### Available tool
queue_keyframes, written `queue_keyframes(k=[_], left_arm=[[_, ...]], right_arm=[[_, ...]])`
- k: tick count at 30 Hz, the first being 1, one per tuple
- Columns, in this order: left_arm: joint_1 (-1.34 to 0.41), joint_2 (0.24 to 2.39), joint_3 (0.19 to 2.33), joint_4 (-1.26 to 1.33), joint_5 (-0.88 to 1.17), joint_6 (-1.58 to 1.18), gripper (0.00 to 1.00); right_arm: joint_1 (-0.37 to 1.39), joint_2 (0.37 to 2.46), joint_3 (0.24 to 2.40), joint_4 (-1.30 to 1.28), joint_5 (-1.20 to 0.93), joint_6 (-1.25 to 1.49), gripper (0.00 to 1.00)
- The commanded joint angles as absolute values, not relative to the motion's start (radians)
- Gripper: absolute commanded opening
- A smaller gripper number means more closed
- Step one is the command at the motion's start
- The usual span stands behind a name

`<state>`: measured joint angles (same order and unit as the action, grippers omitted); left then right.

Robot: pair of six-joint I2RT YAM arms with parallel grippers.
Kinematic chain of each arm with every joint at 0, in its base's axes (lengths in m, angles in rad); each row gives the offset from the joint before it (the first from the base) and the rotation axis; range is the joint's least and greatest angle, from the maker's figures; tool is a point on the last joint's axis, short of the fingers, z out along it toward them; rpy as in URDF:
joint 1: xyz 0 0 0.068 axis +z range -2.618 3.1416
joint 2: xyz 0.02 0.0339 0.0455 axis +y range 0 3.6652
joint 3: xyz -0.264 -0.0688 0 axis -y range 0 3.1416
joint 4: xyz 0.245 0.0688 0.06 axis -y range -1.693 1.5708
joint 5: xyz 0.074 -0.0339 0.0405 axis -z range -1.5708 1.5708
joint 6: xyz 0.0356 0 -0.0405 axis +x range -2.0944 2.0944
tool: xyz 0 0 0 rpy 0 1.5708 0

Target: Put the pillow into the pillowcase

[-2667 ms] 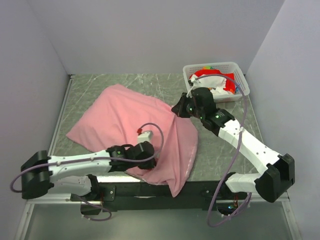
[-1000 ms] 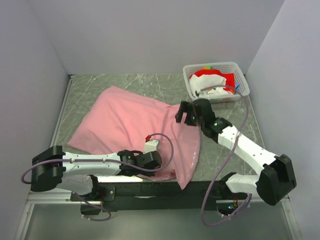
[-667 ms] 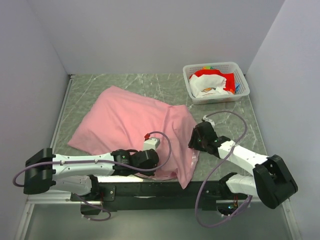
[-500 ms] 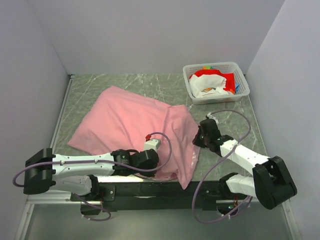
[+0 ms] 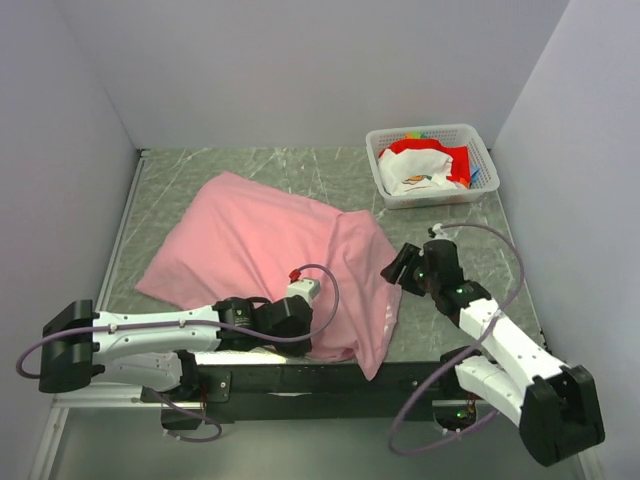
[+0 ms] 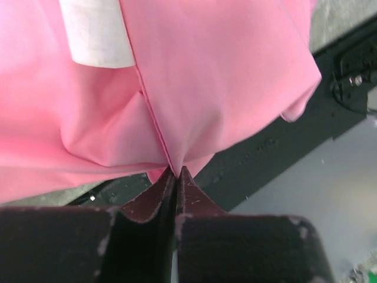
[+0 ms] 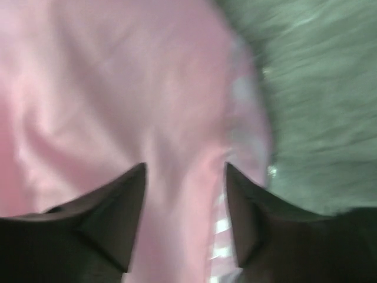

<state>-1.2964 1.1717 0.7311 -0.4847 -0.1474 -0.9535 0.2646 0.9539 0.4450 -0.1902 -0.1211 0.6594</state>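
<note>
There is one pink pillowcase point(image 5: 265, 245) on the tabletop point(image 5: 200, 170). It looks puffy. It lies from the left side across the middle, and one end hangs over the near edge. The pillow itself is hidden.

There are two grippers. The left gripper point(image 6: 174, 175) is at the near edge. Its two fingers are pressed together on a fold of the pillowcase. One white tag point(image 6: 94, 29) shows on the cloth above it.

The right gripper point(image 7: 185, 177) is at the right side of the pillowcase. Its two fingers are apart, with pink cloth under them. That picture is too blurry to tell if they touch it.

One white basket point(image 5: 420, 130) sits in the far right corner with red and white cloth in it.
</note>
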Motion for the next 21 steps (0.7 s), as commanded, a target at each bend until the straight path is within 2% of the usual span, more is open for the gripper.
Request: queue_keyframes(k=[1,3,4,5,6,8,10,15,20,21], left_arm=[[-1.293,1.131,0.724,-0.492,-0.045,-0.934,0.16],[-1.293,1.112,0.741,-0.505,-0.038,-0.943,0.33],[-1.292,1.085,0.756,-0.524,-0.061,-0.948,0.53],[-1.290,1.069,0.774,-0.538,-0.077,-0.951,0.61],[-1.272,1.056,0.819,-0.552,-0.096,-0.948,0.66],[-1.229,1.026,0.871,-0.619,-0.178,-0.948,0.68],[-1.111,0.999,0.916,-0.637,-0.192,-0.927,0.73],[-0.799,0.997,0.976,-0.562,-0.294,-0.868,0.70],[-0.569,1.129,0.982,-0.411,-0.304,-0.865,0.54],[-0.505,1.155,0.953,-0.363,-0.272,-0.873,0.46]], right_arm=[[0.405,0.861,0.506,-0.239,-0.039,0.684,0.69],[0.467,0.862,0.546,-0.244,-0.008,0.696,0.75],[0.488,0.888,0.563,-0.242,0.026,0.699,0.76],[0.511,0.909,0.605,-0.241,0.035,0.704,0.76],[0.531,0.934,0.632,-0.242,0.041,0.704,0.76],[0.612,1.011,0.714,-0.238,0.081,0.710,0.76],[0.673,1.089,0.768,-0.232,0.098,0.712,0.77],[0.715,1.250,0.882,-0.203,0.092,0.713,0.80],[0.709,1.403,0.887,-0.158,0.077,0.721,0.83],[0.686,1.422,0.878,-0.146,0.049,0.722,0.83]])
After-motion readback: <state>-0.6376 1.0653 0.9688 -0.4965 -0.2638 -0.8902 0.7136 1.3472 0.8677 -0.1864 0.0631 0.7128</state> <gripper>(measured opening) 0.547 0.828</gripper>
